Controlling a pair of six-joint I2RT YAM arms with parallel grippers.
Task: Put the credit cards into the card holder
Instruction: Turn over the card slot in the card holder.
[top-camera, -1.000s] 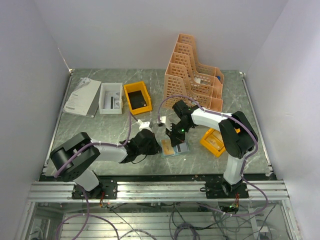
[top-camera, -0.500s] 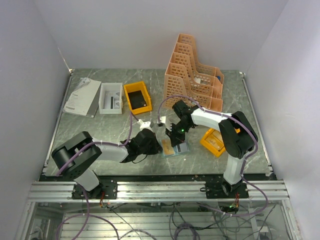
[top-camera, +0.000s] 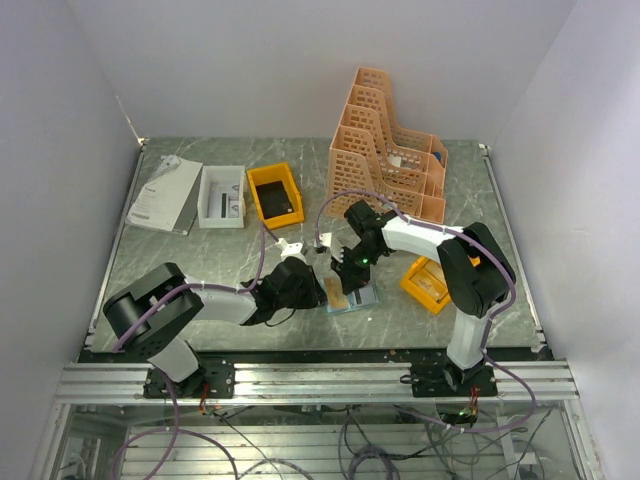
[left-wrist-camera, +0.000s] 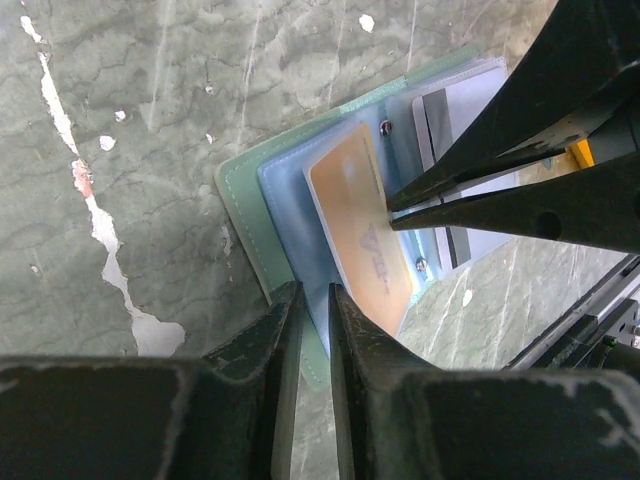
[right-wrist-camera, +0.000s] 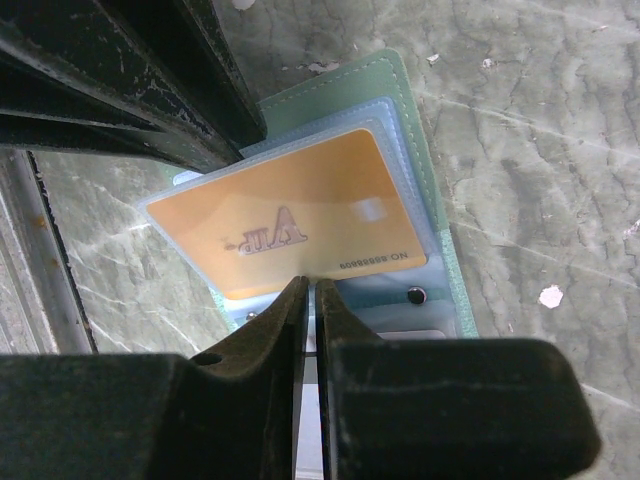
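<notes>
We're mid-insertion: orange card (right-wrist-camera: 300, 215) lies on the open card holder (right-wrist-camera: 412, 115), frame centre. The left gripper (left-wrist-camera: 312, 297) and right gripper (right-wrist-camera: 308, 287) are a slit apart; gripping, we cannot tell. Next, it wants sliding fully into its sleeve.

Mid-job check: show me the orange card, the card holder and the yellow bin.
Orange card (right-wrist-camera: 300, 225), right wrist view, middle of its face.
Card holder (left-wrist-camera: 240, 195), left wrist view, green cover near its corner.
Yellow bin (top-camera: 254, 200), top view, left wall.
</notes>
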